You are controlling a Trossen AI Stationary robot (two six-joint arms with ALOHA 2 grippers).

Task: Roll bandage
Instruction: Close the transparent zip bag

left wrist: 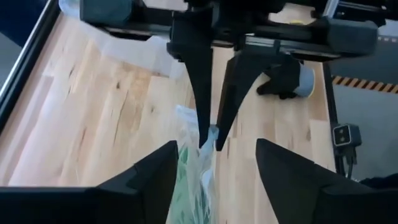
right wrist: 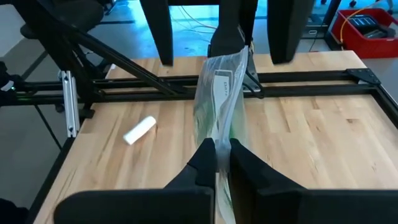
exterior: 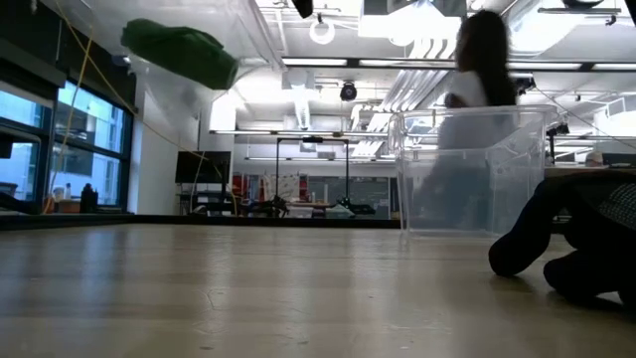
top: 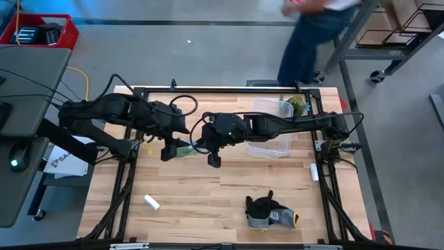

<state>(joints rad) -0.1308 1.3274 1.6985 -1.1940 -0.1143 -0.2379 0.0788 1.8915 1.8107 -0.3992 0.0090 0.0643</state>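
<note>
Bandage [right wrist: 219, 93], green, in clear plastic wrap, hung above surface [top: 208, 201] between both arms, mid-frame. Right gripper [right wrist: 217, 155] jaws pressed together, pinching wrap edge; left gripper [left wrist: 214, 165] jaws spread wide either side of pkg, not gripping. Also on surface: white cylinder [top: 152, 202], dark glove [top: 267, 210], clear bin [top: 269, 125].

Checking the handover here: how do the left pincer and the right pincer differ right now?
The left pincer stands open, its fingers spread to either side of the bandage; the right pincer is shut on it. The left holds nothing, while the right carries the green bandage in its clear wrapper above the table. Both meet near the table's middle, facing each other.
</note>
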